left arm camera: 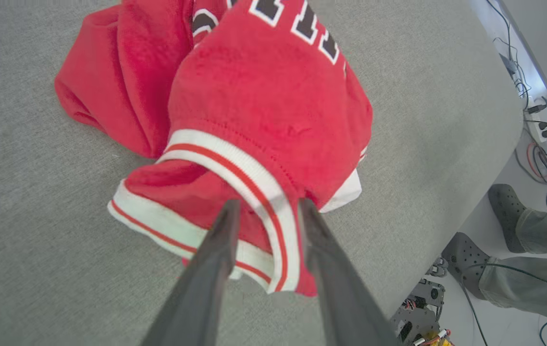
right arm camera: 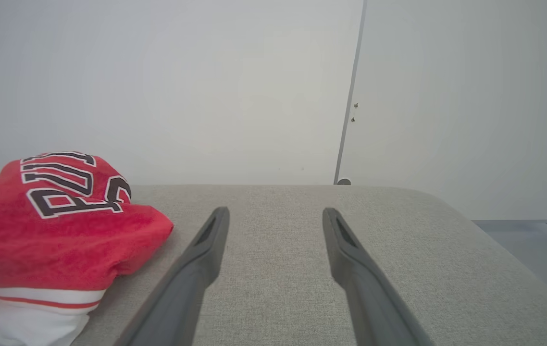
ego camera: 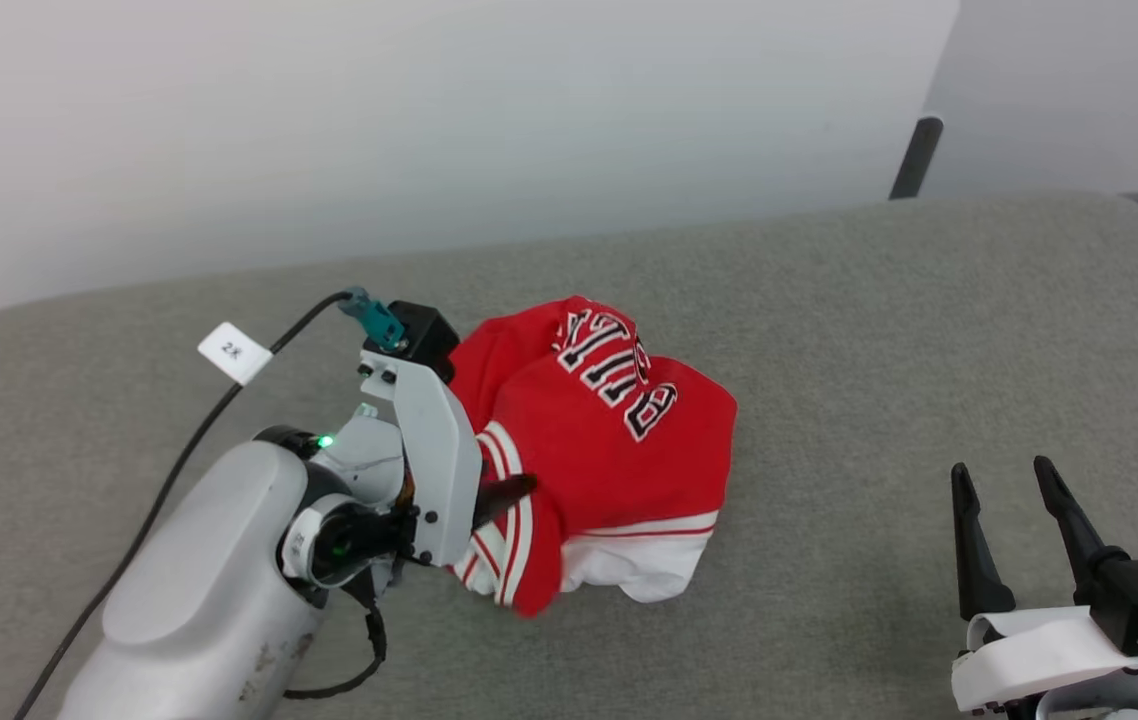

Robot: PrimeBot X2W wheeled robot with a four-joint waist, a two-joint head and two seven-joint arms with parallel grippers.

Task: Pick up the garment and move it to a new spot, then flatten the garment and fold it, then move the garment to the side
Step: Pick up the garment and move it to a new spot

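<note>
The garment is a red jersey with black white-outlined letters and striped trim, lying bunched in a heap on the grey padded table. My left gripper is at the heap's near left side. In the left wrist view its jaws stand apart, astride the white-and-red trim of the garment, with the left gripper tips above the cloth. My right gripper is open and empty at the lower right, well clear of the heap. Ahead of the right gripper is bare table, with the garment to its left.
A black cable with a white tag runs along my left arm. A dark post stands behind the table's far right edge. Beyond the table edge, a person's feet and floor cables are visible.
</note>
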